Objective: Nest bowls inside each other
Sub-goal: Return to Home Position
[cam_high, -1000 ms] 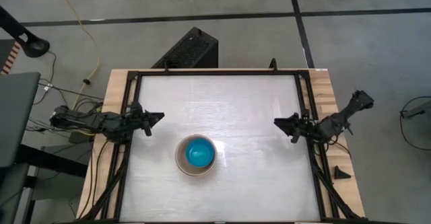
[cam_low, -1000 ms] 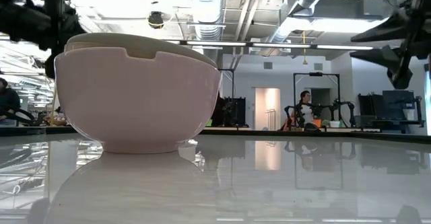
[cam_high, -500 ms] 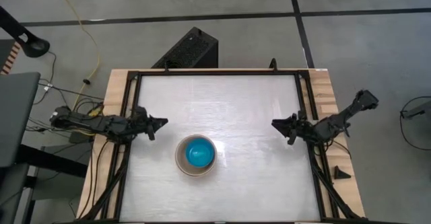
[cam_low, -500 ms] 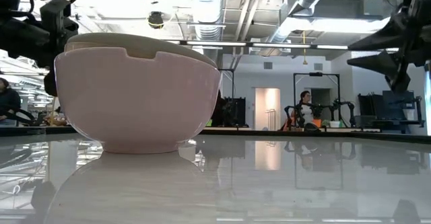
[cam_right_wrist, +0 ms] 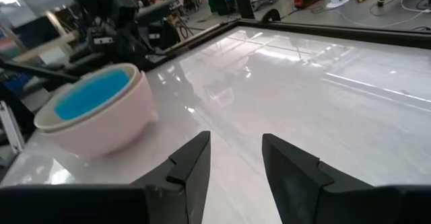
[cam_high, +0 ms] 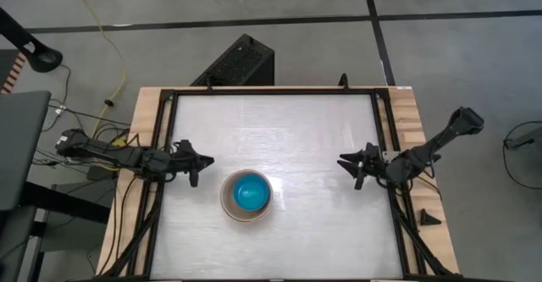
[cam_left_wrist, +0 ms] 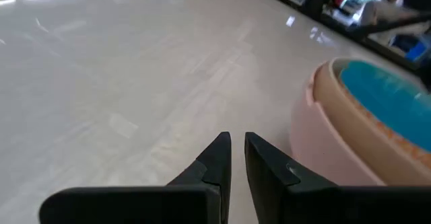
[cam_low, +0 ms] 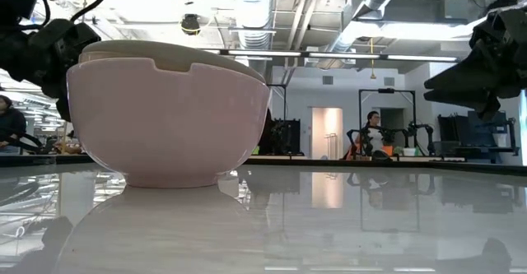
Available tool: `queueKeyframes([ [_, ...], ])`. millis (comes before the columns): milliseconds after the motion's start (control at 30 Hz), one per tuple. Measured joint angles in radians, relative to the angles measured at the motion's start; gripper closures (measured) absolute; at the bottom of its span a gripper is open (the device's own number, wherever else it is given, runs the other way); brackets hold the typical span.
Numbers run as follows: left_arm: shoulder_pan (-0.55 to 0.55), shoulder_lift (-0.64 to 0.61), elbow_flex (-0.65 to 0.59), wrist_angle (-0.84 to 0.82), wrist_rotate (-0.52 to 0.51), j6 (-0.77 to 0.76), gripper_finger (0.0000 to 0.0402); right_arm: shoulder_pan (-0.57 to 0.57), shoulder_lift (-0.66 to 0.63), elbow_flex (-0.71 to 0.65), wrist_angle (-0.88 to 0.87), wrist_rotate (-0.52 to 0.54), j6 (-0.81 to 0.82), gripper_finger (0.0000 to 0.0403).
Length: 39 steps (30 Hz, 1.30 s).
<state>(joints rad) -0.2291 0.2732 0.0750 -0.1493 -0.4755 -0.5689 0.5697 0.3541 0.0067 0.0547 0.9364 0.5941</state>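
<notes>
Nested bowls point(cam_high: 246, 196), blue innermost and pink outermost, stand at the high view's lower centre, between the arms. The left gripper point(cam_high: 206, 160), fingers almost together, lies nearer at centre-left. The right gripper point(cam_high: 343, 161), fingers apart, lies farther off at centre-right. Neither touches the stack.

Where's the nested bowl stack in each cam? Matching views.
High view: nested plastic bowl stack, pink outside, blue innermost, just left of centre on the glossy white table.
Low view: fills the left half; pink wall, cream rim show.
Left wrist view: just beyond the left end effector, partly cropped.
Right wrist view: farther beyond the right end effector.
Shared landmark: that table.
</notes>
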Motion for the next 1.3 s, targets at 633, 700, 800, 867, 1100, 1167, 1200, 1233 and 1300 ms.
queueKeyframes([
  [633,0.000,0.015,0.000,-0.001,-0.001,0.045,0.0370,0.000,0.039,0.000,-0.001,0.000,0.000,0.0232],
  [700,0.000,0.015,0.000,-0.001,-0.001,0.045,0.0370,0.000,0.039,-0.001,-0.001,0.000,0.000,0.0232],
  [800,0.000,0.015,0.000,-0.001,-0.001,0.045,0.0370,0.000,0.039,-0.001,-0.001,0.000,0.000,0.0232],
  [867,0.000,0.015,0.000,-0.001,-0.001,0.045,0.0370,0.000,0.039,-0.001,-0.001,0.000,0.000,0.0232],
  [1100,0.000,0.015,-0.001,-0.001,-0.002,0.045,0.0370,0.000,0.039,-0.001,-0.001,0.000,0.000,0.0232],
  [1167,0.000,0.015,-0.001,-0.001,-0.002,0.045,0.0370,0.000,0.039,-0.001,0.000,0.000,0.000,0.0232],
  [1200,0.000,0.015,-0.001,-0.001,-0.002,0.045,0.0370,0.000,0.039,-0.001,0.000,0.000,0.000,0.0232],
  [1233,0.000,0.015,-0.001,-0.001,-0.002,0.045,0.0370,0.000,0.039,-0.001,0.000,0.000,0.000,0.0232],
  [1300,0.000,0.015,-0.001,-0.001,-0.002,0.045,0.0370,0.000,0.039,-0.001,0.000,0.000,0.000,0.0232],
])
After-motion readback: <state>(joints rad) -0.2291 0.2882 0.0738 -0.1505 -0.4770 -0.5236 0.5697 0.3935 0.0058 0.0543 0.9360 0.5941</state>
